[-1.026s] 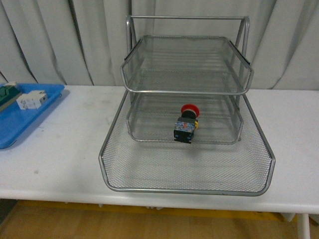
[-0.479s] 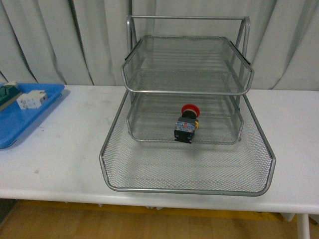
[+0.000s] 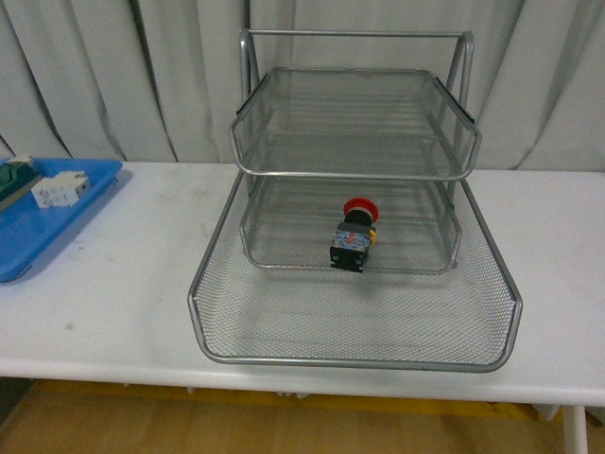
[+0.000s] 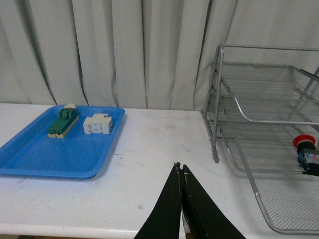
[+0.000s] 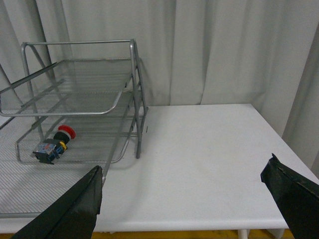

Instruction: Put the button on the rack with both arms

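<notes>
The button (image 3: pixel 353 235), with its red cap, yellow collar and black-and-blue body, lies on its side on the mesh of the rack (image 3: pixel 354 350), by the front rim of the middle tray. It also shows in the left wrist view as the button (image 4: pixel 306 154) and in the right wrist view as the button (image 5: pixel 54 144). Neither arm appears in the front view. My left gripper (image 4: pixel 180 168) is shut with nothing in it, above the white table left of the rack (image 4: pixel 215 124). My right gripper (image 5: pixel 183 174) is wide open and empty, over the table right of the rack (image 5: pixel 135 114).
A blue plastic tray (image 3: pixel 38 236) sits at the table's left edge, holding a green terminal block (image 4: pixel 63 122) and a white blocky component (image 4: pixel 97 124). Grey curtains hang behind the white table (image 3: pixel 123 284). The table's front edge runs close below the rack.
</notes>
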